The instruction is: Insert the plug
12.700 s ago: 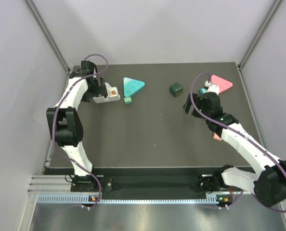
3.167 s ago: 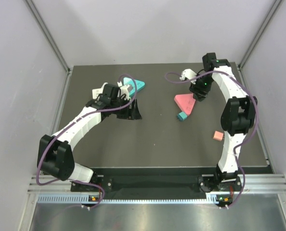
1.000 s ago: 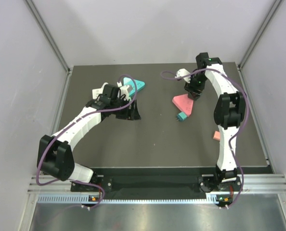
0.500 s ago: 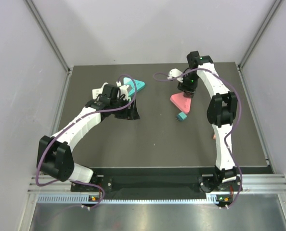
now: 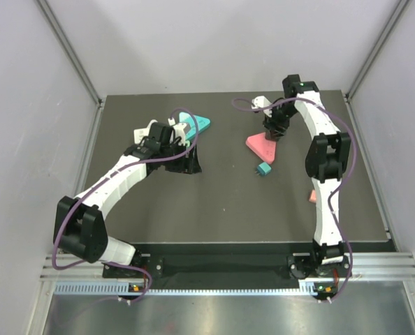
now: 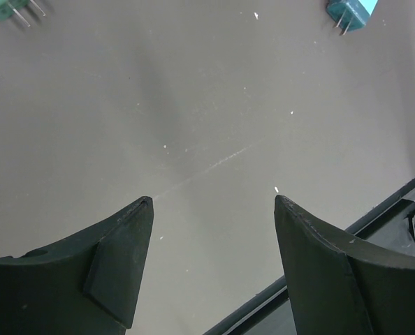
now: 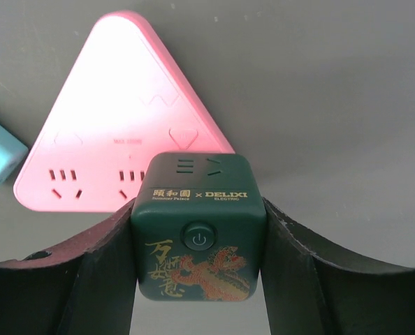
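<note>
Dark green, with a gold dragon printed under its power button, the cube-shaped plastic plug adapter (image 7: pixel 197 244) sat clamped between the two fingers of the right gripper (image 7: pixel 199 216), which pressed on its left and right faces. In the right wrist view it hung over the near edge of the pink triangular power strip (image 7: pixel 124 125), whose slotted sockets lay uncovered just beside it; its prongs were hidden, so I could not tell whether they touched the strip. Judged from that, picking up the plug was done, while lining it up with a socket and pressing it home remained. A small teal plug (image 5: pixel 263 169) lay on the dark grey table mat (image 5: pixel 214 209) just beside the pink strip, and a small salmon block (image 5: pixel 312 197) lay well apart, near the right arm. The left gripper (image 6: pixel 213 202) hovered over bare mat with its jaws spread wide and nothing between them, near the teal triangular power strip (image 5: pixel 197 123). Its wrist view also showed a small green pronged plug (image 6: pixel 5 8) lying loose, so more insertion may have remained.
</note>
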